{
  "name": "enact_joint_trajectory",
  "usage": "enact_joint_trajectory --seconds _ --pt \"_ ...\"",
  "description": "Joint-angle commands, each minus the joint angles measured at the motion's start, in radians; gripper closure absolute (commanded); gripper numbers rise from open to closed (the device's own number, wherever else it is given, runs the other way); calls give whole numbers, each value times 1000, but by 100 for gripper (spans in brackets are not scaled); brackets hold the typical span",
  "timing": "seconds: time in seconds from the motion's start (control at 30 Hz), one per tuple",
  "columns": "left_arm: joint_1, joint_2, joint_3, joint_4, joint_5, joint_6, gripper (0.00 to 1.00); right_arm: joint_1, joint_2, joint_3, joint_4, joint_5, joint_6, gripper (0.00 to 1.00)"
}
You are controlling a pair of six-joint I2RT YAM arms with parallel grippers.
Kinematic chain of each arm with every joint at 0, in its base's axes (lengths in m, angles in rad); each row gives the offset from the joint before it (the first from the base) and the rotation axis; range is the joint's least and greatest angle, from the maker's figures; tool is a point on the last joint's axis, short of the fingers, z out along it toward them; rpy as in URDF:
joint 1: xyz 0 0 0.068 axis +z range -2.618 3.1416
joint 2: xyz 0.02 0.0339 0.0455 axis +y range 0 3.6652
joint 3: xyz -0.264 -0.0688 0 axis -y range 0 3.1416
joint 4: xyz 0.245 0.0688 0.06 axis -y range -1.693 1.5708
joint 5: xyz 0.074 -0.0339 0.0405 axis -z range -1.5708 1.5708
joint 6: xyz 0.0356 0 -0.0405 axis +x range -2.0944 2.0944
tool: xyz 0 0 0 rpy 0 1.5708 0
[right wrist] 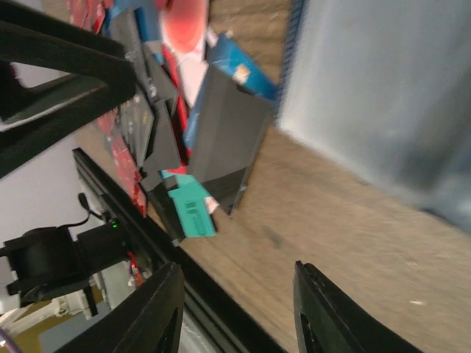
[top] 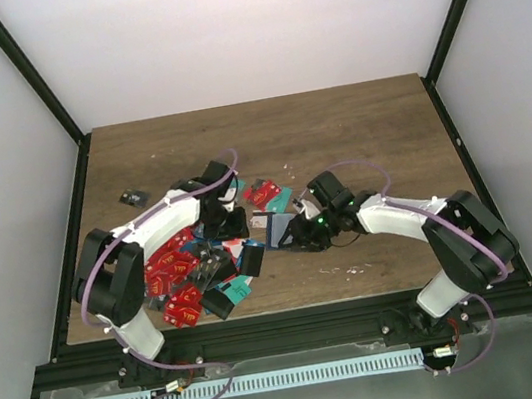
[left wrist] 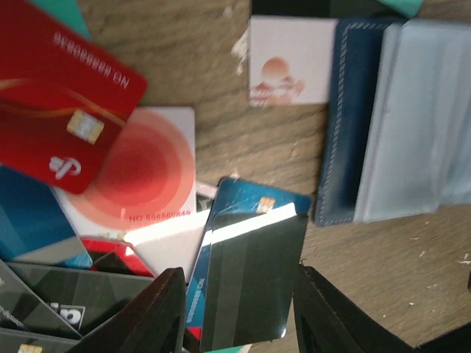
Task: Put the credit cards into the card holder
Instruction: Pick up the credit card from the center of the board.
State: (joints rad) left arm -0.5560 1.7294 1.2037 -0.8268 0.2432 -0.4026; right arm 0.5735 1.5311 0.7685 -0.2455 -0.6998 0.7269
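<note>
The counter point(left wrist: 221, 147) is matt, grainy wood. The card holder point(left wrist: 352, 110) looks like stitched blue leather with pale, smooth plastic sleeves point(left wrist: 427, 125). Left of it, a black card point(left wrist: 254, 279) gleams glossy and a red card point(left wrist: 59, 110) is smooth plastic.

**Card holder** point(left wrist: 346, 125): dark blue, with a paler line of stitching along its edge. Its inner pocket point(left wrist: 427, 118) is pale grey-blue.

**Pink-white card** point(left wrist: 287, 62), touching the card holder's stitched edge: an orange-red round motif on a pale ground.

**Blue card** point(left wrist: 254, 200), near the card holder's corner: bright blue with a gold chip. It is overlapped by a glossy black card point(left wrist: 250, 287) crossed by a white glare band.

**Ringed card** point(left wrist: 147, 173), farther from the card holder: white, with soft red concentric rings.

**Red card** point(left wrist: 55, 103), farthest from the card holder: red with white numerals, a white logo and a gold chip.

**Teal card** point(right wrist: 193, 213), beyond the black card: teal with dark printed markings.

**Table** point(left wrist: 184, 51): brown wood grain.
</note>
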Motion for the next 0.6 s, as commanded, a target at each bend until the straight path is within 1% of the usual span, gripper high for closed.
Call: enact_joint_trajectory --seconds 0.0,0.13,0.27,0.4,0.57 --pt "4 -17 -61 3 -2 56 56 89 -26 -30 191 25 158 57" --pt "4 -13 -105 25 5 88 54 171 6 -50 305 68 273 56" --pt "6 -3 -128 47 21 91 53 239 61 -44 360 119 363 56" --pt "8 16 -134 62 45 93 50 270 118 -40 385 148 427 56" --pt "13 44 -118 66 73 110 48 279 177 -52 405 155 481 56"
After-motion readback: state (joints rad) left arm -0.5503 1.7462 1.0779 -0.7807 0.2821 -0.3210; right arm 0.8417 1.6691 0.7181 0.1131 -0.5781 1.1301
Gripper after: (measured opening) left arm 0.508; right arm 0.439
